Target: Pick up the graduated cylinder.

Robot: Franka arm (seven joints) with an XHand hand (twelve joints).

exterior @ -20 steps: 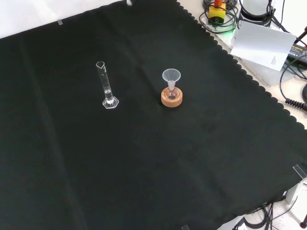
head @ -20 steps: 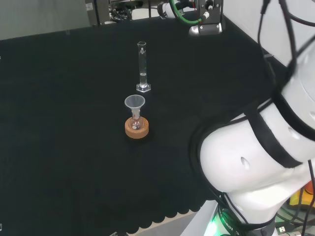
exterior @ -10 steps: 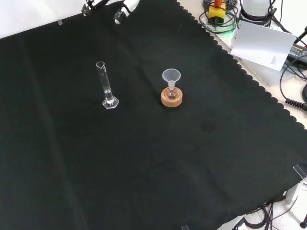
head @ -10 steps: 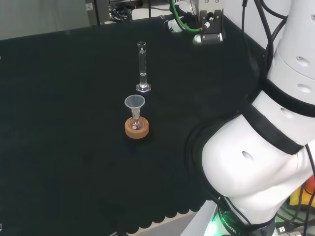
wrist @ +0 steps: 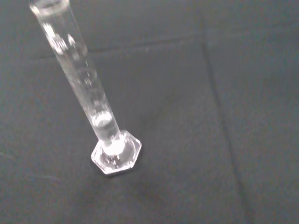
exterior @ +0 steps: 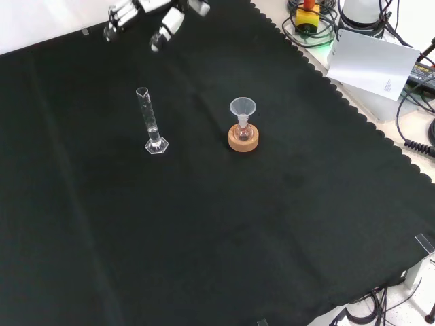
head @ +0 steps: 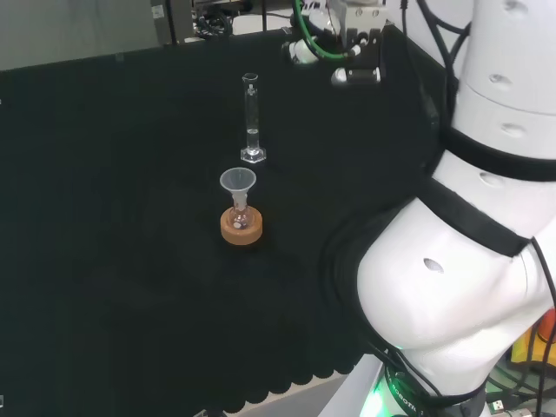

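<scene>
While the graduated cylinder (exterior: 151, 121) stands upright on the desk (exterior: 204, 224), the hand (exterior: 146, 15) hangs in the air at the top of the front view, a bit left of the middle. Its fingers (exterior: 160, 34) point down toward the black cloth. They look spread and fairly straight, and they hold nothing. The hand is well apart from the cylinder and does not touch it.

Seen from the front, the cylinder sits in the upper left part of the frame, below the hand. It is a thin clear tube on a small flat foot with corners. To its right, near the middle of the frame, a clear funnel (exterior: 242, 109) sits in the neck of a small flask (exterior: 243, 131). The flask rests on a round cork ring (exterior: 243, 140). The cylinder and the ring stand apart, with bare cloth between them.

From the head view, the cylinder (head: 251, 119) is in the upper middle of the frame. The funnel (head: 237, 183) and the cork ring (head: 241, 228) are just below it. The hand (head: 334, 48) shows at the top, right of the cylinder. The big white arm (head: 469, 252) takes up the right side.

Up close in the wrist view, the cylinder (wrist: 86, 91) leans across the frame, and its foot rests flat on the cloth. A little clear liquid seems to sit low in the tube.
</scene>
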